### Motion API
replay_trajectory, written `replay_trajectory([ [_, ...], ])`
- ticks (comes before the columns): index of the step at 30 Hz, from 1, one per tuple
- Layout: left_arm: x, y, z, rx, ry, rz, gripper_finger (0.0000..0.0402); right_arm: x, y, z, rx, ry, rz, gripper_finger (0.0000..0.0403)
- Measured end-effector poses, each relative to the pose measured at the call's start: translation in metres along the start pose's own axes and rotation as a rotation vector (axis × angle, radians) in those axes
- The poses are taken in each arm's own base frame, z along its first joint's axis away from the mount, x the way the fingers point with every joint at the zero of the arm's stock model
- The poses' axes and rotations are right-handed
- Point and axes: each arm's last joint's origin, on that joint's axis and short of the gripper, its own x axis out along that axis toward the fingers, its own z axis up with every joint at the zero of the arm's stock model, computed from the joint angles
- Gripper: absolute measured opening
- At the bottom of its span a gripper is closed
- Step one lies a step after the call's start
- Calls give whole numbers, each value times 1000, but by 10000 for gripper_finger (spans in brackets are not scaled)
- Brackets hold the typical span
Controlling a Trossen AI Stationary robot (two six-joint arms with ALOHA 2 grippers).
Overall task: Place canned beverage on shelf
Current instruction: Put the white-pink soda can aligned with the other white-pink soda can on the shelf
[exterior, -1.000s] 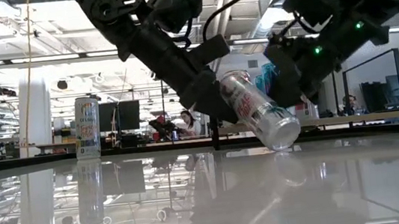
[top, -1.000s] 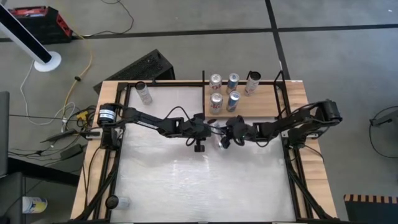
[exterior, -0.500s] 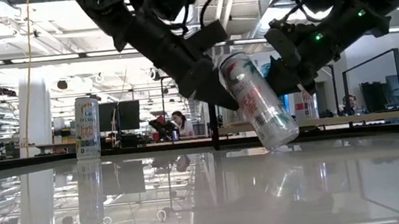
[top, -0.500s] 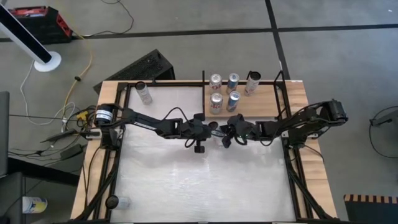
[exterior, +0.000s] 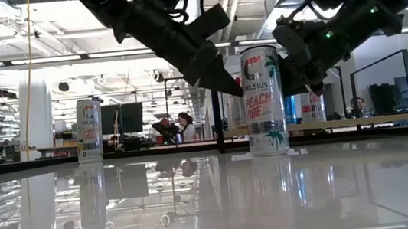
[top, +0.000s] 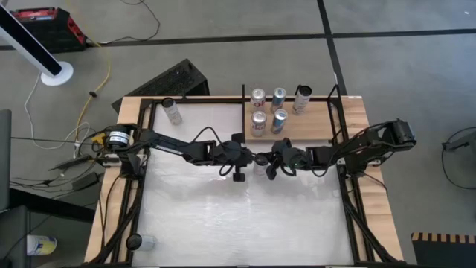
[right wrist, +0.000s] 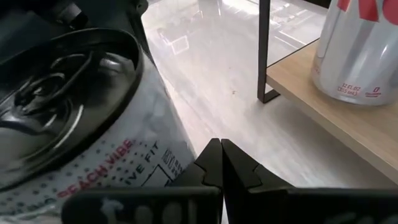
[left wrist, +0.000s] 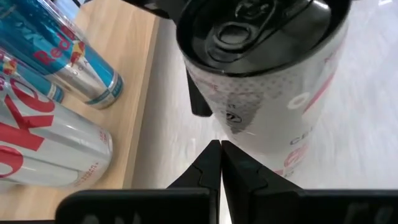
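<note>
A white Celsius can [exterior: 264, 100] stands upright on its bottom on the white table, just in front of the shelf; it also shows in the high view [top: 259, 161]. My left gripper [exterior: 233, 88] is shut at the can's left upper side. My right gripper [exterior: 291, 70] is shut at its right upper side. The shelf [top: 312, 126], a light-brown board with black rails, lies at the table's far right and bears several upright cans [top: 268, 110]. My left gripper touches the can's side wall below the rim [left wrist: 230, 127] with its shut fingertips, slanting down from the table's left. My right gripper has its shut fingertips at the can's side wall [right wrist: 177, 158], slanting down from the right; whether they touch it, I cannot tell. The can stands upright on the table.
Another can [top: 172, 112] stands at the table's far left corner, seen too in the low view [exterior: 89, 130]. A black shelf rail post [right wrist: 262, 53] stands close behind the can. A can [top: 146, 242] stands at the near left corner.
The Celsius can has been tipped from leaning, top toward the left, to standing upright on its bottom. Both shut grippers have stayed at its upper part, one on either side, and have risen a little with its top.
</note>
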Motion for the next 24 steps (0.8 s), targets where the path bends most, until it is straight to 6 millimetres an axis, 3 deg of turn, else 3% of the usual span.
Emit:
replay_trajectory([
  [6, -7, 2, 0, 5, 40, -4, 0, -14, -3, 7, -11, 18, -17, 18],
  [14, -46, 16, 14, -53, 79, -13, 0, -56, -2, 15, -19, 49, 3, 18],
  [20, -68, 13, 21, -42, 56, -157, 11, -82, 14, 8, 1, 73, 112, 18],
  [24, -69, 4, 19, 2, 11, -272, 44, -93, 29, 1, -27, 78, 204, 18],
])
